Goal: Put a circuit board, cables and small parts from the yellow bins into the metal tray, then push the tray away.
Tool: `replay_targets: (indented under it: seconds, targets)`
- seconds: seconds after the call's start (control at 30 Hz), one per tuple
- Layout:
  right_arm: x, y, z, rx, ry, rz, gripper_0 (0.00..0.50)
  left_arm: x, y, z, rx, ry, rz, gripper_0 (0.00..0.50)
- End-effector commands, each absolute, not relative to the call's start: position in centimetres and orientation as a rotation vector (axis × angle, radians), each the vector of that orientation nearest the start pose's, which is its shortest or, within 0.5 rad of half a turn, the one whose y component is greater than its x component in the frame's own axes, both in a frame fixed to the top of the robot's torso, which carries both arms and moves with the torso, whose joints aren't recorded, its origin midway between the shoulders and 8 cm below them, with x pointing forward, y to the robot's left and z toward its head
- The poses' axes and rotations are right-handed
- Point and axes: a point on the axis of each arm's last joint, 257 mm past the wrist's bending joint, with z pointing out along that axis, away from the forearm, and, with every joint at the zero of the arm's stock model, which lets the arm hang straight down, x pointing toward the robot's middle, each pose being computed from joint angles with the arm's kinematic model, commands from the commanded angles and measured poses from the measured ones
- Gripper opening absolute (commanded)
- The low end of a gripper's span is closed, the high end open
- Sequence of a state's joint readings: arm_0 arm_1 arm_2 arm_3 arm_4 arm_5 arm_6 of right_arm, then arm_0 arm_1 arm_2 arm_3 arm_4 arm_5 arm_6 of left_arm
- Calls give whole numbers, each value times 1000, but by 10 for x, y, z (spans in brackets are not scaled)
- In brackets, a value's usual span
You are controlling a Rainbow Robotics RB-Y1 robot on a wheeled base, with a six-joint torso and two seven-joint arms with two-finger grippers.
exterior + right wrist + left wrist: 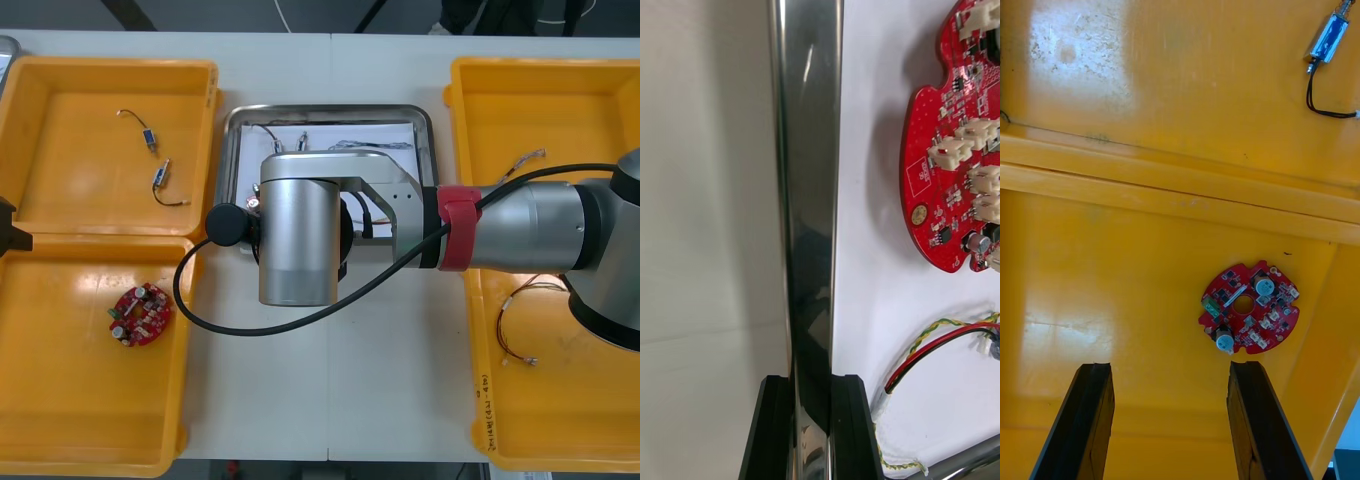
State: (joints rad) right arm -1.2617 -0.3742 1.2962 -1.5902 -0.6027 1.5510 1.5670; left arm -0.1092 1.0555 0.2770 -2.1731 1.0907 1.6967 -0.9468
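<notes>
The metal tray (425,120), white inside, lies between the yellow bins. My right arm reaches across its near part. In the right wrist view my right gripper (811,384) is shut on the tray's shiny rim (809,187), one finger on each side of it. Inside the tray lie a red circuit board (951,157) and a red and yellow cable (936,343); further cables (370,144) lie at its far side. My left gripper (1169,375) hangs open over the near left bin (1090,300), to the left of a second circuit board (1249,307).
The far left bin (60,130) holds two small metal parts (148,135) with wires. The near left bin's circuit board (140,313) lies near its right wall. Cables lie in the far right bin (525,158) and the near right bin (520,320).
</notes>
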Motion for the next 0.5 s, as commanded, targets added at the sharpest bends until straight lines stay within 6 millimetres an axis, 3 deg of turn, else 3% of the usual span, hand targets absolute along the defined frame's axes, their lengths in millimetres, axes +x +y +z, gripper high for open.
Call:
replay_targets:
  seconds: [0.03,0.5]
  targets:
    - [502,15,-189,-1777,1814,-783,0,381,394,-122,-187,2605,-10,442]
    - [533,11,-172,-1718,1804,-821,0,381,394,-122,-187,2605,-10,442]
